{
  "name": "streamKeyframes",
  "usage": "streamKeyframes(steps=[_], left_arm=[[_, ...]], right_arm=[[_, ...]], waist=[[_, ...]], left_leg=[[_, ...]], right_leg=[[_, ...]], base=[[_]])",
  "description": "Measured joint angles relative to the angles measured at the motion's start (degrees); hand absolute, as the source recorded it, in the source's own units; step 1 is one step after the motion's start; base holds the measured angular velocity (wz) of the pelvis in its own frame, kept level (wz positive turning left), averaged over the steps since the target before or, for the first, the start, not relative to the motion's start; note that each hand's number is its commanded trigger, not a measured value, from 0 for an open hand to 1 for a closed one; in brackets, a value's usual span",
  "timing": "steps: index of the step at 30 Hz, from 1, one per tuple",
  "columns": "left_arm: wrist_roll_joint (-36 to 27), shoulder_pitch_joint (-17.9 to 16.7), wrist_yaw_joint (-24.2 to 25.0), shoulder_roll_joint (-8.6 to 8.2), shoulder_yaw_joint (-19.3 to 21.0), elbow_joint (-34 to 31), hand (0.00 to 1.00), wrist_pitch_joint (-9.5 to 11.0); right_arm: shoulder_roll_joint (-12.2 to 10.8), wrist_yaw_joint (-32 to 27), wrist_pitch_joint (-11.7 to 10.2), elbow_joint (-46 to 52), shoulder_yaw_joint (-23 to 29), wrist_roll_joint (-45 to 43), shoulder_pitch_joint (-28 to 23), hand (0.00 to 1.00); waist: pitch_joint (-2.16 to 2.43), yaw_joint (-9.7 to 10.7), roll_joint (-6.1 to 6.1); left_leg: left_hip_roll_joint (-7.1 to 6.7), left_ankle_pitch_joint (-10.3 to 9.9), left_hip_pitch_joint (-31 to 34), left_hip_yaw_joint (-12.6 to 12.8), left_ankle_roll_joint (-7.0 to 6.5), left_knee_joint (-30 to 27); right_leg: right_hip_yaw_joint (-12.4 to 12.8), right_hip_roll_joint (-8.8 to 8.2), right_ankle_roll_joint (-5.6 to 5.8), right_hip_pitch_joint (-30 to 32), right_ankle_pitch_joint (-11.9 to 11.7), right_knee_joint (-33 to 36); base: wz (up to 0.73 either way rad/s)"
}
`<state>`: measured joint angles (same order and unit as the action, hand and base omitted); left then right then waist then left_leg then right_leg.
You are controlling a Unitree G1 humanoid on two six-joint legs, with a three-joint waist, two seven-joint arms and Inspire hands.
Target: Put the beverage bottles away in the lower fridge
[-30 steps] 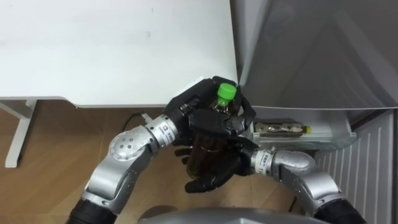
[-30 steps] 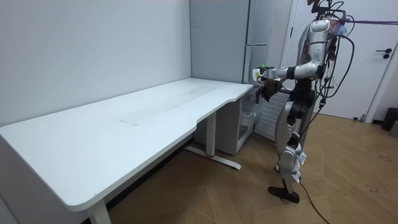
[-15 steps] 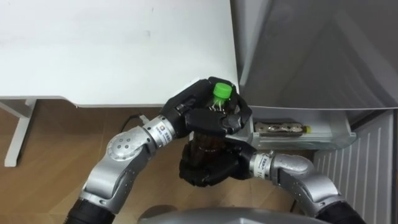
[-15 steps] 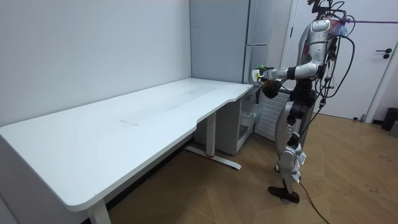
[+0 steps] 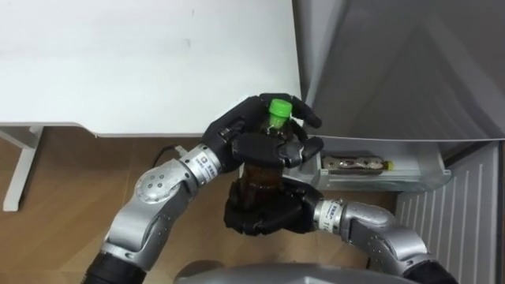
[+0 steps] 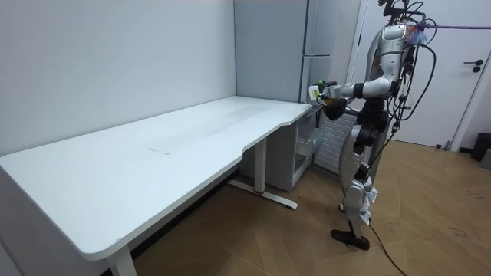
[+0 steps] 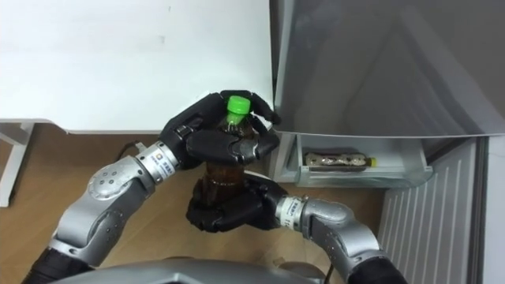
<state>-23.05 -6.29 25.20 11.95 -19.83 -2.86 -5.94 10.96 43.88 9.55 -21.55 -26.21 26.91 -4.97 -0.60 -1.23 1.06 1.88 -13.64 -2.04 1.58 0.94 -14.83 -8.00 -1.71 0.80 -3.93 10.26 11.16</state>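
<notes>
A dark drink bottle [image 5: 261, 175] with a green cap [image 5: 278, 108] stands upright in front of my chest, held between both hands. My left hand [image 5: 237, 136] is curled round its neck and shoulder. My right hand [image 5: 260, 217] is curled round its base from below. In the right eye view the bottle [image 7: 223, 167] sits the same way between the left hand [image 7: 203, 136] and the right hand [image 7: 225, 213]. In the room view I stand at the desk's end by the fridge, both hands [image 6: 327, 93] raised together before me.
The grey fridge [image 5: 394, 63] stands straight ahead to the right, its front close to the bottle. Low down on it, a white shelf bin [image 5: 426, 175] holds another bottle [image 5: 357, 164] lying on its side. The white desk [image 5: 142, 63] edge runs along the left.
My right hand's fingers have gone from spread under the bottle to curled round its base. The bottle and left hand have risen slightly.
</notes>
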Motion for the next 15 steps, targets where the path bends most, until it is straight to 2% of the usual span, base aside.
streamKeyframes(steps=[8,15], left_arm=[[0.02,0.18,-1.16,0.0,0.73,-1.53,0.0,0.01],[-1.19,2.53,-1.32,0.01,1.31,-2.96,0.0,0.08]], right_arm=[[-0.13,-0.18,-0.16,0.16,-0.02,2.15,0.05,1.0],[-0.03,0.0,-1.19,0.16,-0.11,7.48,0.31,1.0]], waist=[[0.03,-0.6,0.05],[-0.18,-0.71,0.47]], left_leg=[[-0.01,-0.01,0.31,-0.04,0.0,-0.06],[-0.05,0.0,0.37,-0.15,0.0,0.07]], right_leg=[[-0.04,-0.01,0.0,0.09,0.0,0.16],[-0.07,0.0,0.0,0.05,0.0,-0.35]], base=[[0.0],[0.0]])
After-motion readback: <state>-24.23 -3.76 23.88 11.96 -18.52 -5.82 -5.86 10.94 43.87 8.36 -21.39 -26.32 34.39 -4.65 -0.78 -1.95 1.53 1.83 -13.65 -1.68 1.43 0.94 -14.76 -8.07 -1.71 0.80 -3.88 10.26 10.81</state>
